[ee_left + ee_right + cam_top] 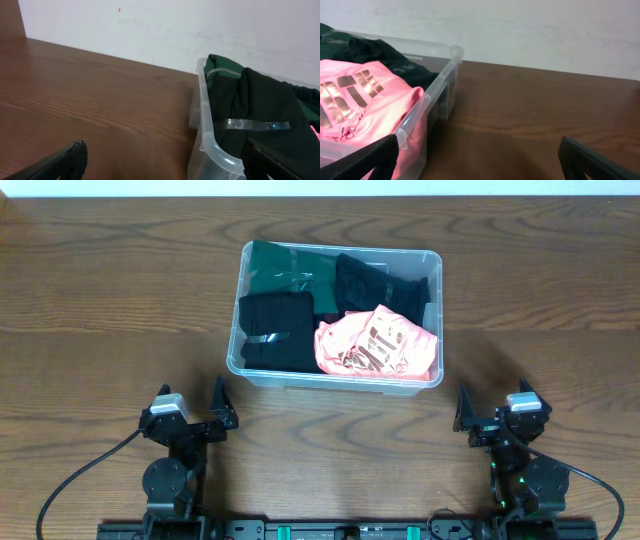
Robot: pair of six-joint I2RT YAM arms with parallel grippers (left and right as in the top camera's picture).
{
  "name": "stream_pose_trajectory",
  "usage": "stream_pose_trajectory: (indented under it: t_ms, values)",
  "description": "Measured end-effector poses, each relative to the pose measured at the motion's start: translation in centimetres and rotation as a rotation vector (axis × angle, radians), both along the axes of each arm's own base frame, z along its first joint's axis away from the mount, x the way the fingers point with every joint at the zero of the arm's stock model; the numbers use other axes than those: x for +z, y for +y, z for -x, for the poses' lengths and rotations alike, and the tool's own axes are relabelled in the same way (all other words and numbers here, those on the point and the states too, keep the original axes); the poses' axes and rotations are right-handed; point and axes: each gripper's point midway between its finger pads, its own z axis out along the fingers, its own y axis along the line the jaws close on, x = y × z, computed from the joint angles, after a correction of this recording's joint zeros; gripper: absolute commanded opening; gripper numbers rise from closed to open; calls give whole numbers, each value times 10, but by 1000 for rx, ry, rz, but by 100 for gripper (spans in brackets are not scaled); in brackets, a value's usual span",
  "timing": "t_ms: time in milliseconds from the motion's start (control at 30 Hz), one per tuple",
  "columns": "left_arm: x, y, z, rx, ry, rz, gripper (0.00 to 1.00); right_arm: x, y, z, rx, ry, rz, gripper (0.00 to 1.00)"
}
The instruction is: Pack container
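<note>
The clear plastic container (436, 320) stands at the table's middle, holding folded clothes: a dark green one (283, 266), two black ones (275, 330) and a pink one with metallic print (375, 345). My left gripper (190, 412) is open and empty near the front edge, left of the container's front corner. My right gripper (498, 412) is open and empty, right of the container's front right corner. The container's rim shows in the left wrist view (207, 125) and in the right wrist view (442, 67), with the pink garment (355, 100) inside.
A white wall (150, 25) rises behind the table's far edge. Brown wooden tabletop (120, 300) stretches on both sides of the container. Cables (80, 480) run from the arm bases at the front edge.
</note>
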Motion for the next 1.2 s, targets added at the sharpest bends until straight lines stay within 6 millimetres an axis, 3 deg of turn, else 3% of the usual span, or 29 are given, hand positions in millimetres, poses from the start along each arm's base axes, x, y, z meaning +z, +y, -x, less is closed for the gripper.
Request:
stream_pose_trajectory:
  t_ms: [1200]
  values:
    - [0, 7, 0, 27, 2, -6, 98, 0, 0, 0, 0, 0, 0, 99]
